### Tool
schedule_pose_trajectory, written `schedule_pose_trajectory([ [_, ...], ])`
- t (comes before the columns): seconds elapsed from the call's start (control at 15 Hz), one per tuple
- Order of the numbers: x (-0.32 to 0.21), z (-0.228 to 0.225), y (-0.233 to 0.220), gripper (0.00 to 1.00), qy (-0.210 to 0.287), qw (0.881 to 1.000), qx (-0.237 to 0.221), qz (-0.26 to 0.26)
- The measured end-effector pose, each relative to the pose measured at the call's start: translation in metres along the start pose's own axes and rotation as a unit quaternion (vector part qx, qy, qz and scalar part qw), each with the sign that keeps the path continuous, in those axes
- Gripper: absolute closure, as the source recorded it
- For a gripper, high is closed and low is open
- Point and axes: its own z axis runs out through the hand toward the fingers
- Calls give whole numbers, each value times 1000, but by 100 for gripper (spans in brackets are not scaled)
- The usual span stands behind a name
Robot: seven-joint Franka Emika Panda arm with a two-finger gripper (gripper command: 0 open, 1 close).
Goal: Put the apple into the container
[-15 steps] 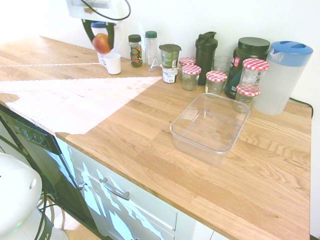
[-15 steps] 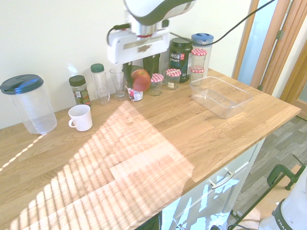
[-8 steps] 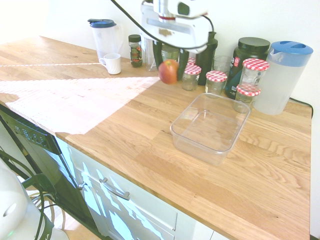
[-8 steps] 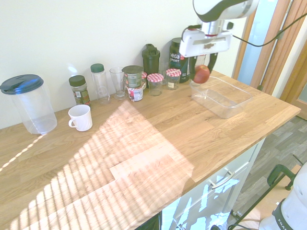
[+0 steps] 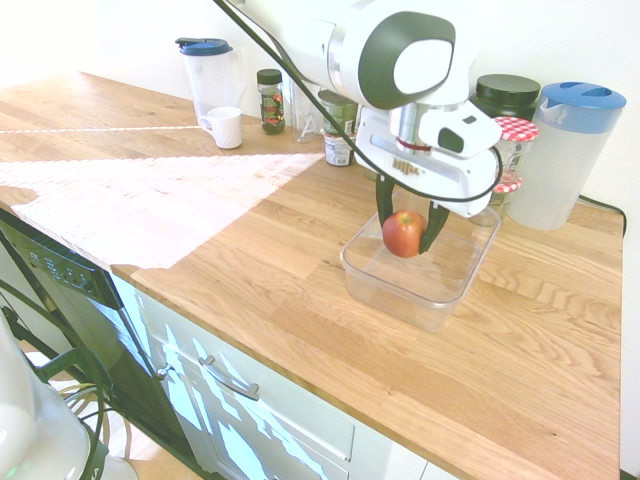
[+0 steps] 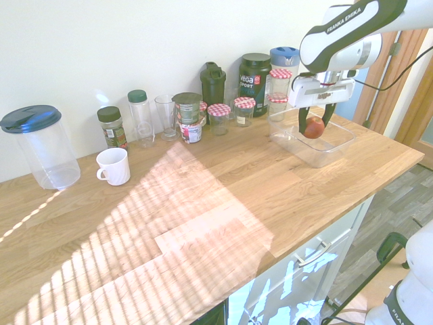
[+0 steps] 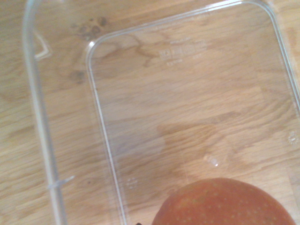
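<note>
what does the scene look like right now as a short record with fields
surface: wooden counter
apple: red apple held in the gripper, above the tub's inside
tub: clear tub on the counter, nothing lying in it yet
gripper: jaws closed on the apple's sides, pointing down
wrist view: tub floor right below, apple at the edge
behind tub: checked-lid jars, dark canister, blue-lid pitcher
far end: white mug, second pitcher
task state: apple not yet released
</note>
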Motion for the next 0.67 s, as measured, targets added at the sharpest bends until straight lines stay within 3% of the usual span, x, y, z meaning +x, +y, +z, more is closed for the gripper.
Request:
schedule_pose_trajectory([
  [0.27, 11, 15, -6, 100, 9, 1000, 1, 0],
  [0.33, 12, 17, -8, 0, 11, 1000, 2, 0],
  [0.67, 15, 24, -25, 0, 16, 1000, 1, 2],
])
